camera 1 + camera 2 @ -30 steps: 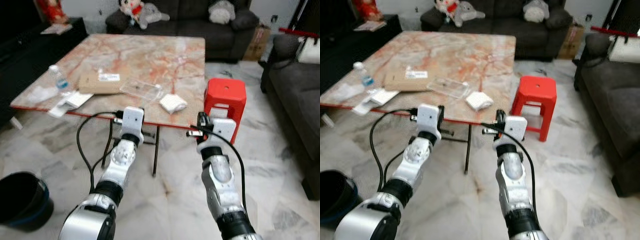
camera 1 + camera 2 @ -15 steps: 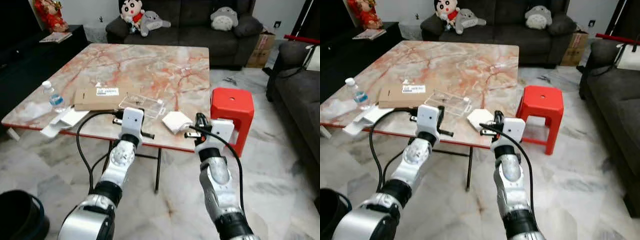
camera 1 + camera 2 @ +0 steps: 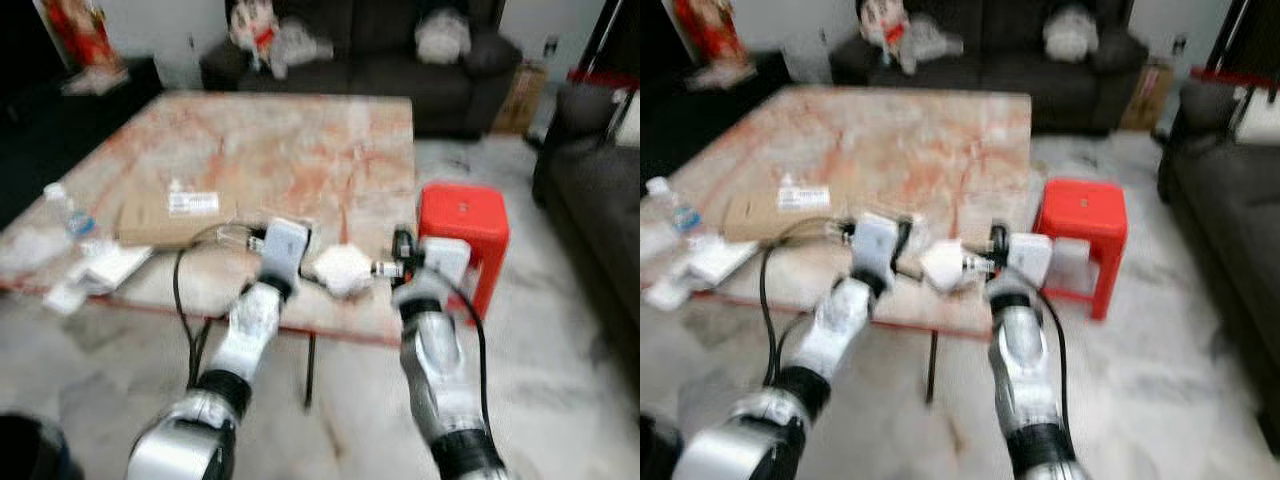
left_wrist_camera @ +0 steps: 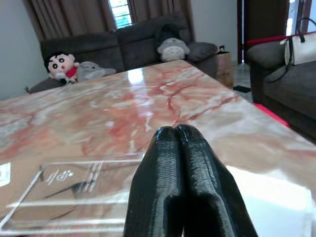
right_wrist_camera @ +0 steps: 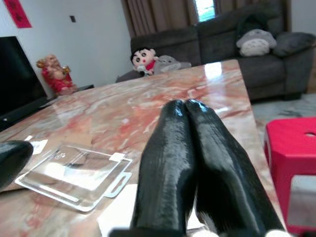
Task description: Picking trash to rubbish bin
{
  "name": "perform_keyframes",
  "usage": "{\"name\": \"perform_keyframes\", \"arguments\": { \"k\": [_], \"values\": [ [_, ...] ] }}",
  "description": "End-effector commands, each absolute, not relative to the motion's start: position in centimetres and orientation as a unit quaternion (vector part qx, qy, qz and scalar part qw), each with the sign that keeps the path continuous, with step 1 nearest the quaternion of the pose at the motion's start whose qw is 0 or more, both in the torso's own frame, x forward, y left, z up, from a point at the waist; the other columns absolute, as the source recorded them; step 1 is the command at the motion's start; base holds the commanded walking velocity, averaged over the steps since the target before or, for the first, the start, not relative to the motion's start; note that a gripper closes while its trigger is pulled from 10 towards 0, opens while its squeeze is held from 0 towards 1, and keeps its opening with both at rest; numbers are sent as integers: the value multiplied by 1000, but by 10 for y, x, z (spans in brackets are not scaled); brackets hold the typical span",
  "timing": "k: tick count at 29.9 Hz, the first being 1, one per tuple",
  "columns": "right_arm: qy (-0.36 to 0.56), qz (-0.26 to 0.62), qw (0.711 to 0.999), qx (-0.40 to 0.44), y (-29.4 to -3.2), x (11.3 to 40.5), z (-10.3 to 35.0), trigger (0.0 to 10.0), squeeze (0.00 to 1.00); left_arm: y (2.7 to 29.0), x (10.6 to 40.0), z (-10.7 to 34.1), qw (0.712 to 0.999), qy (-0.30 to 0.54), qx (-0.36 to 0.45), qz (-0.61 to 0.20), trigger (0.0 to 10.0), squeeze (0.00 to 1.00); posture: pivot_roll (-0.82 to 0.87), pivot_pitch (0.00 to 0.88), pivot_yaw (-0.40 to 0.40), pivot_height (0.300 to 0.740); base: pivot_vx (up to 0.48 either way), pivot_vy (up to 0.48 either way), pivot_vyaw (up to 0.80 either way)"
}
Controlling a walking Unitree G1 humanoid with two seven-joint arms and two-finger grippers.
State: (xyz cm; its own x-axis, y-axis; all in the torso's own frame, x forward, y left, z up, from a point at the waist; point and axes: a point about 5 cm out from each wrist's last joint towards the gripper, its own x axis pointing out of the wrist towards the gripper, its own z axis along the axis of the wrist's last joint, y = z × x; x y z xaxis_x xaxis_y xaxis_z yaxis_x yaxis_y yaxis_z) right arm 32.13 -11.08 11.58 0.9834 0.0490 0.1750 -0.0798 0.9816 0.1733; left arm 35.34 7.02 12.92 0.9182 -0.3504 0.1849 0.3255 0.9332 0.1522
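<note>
The head views are blurred. Both silver arms reach toward a marble-patterned table [image 3: 300, 130] at centre frame. The left gripper [image 4: 177, 136] and right gripper [image 5: 186, 111] each show 2 black fingers pressed together, holding nothing; the wrist views make this plain, the head views do not. A crumpled white tissue [image 3: 340, 268] lies near the table's front edge, between the 2 wrists. The wrist views also show a clear plastic tray [image 5: 74, 175] on the marble, just beside the tissue. A cardboard packet [image 3: 175, 212] and a water bottle [image 3: 70, 208] sit at left. A red stool [image 3: 462, 225] stands right of the table, dark sofas [image 3: 400, 50] behind and at right. Pale marble floor [image 3: 560, 340] lies open at lower right.
</note>
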Motion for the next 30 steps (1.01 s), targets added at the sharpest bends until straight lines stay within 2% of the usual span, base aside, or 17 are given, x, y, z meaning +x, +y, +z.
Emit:
{"name": "perform_keyframes", "arguments": {
  "k": [1, 14, 30],
  "values": [
    [-83, 29, 992, 89, -112, 321, 115, 10000, 0, 67, 353, 130, 976, -109, 59, -181, 10000, 0, 37, 0, 40, 740, 0, 0, 0],
    [-79, 31, 992, 89, -112, 320, 112, 10000, 0, 69, 352, 127, 977, -98, 61, -179, 10000, 0, 36, 0, 40, 740, 0, 0, 0],
    [-79, 21, 993, 90, -116, 321, 113, 10000, 0, 66, 354, 129, 978, -99, 56, -173, 10000, 0, 35, 0, 31, 740, 291, 0, 0]
  ]
}}
